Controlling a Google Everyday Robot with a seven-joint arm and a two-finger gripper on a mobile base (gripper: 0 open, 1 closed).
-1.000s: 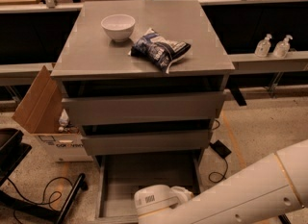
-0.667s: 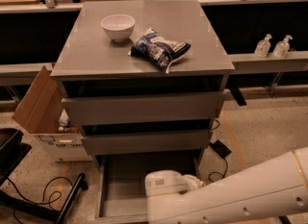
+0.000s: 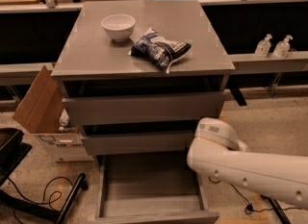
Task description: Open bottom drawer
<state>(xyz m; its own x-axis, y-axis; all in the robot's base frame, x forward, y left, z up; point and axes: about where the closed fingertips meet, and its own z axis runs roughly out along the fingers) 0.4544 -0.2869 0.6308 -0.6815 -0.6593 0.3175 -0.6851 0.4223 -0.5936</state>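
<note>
The grey cabinet has three drawers. The bottom drawer is pulled far out toward me; its plain grey box is bare inside and its flat front sits at the bottom edge of the view. The two drawer fronts above it are only slightly out. My white arm reaches in from the right and ends beside the drawer's right side. My gripper does not show; it is hidden behind the arm or out of view.
A white bowl and a dark snack bag lie on the cabinet top. An open cardboard box stands at the left. A black base and cables lie on the floor at the left. Two bottles stand on a ledge at the right.
My arm has moved to the right and up, off the front of the open bottom drawer. The drawer stays pulled out as before.
</note>
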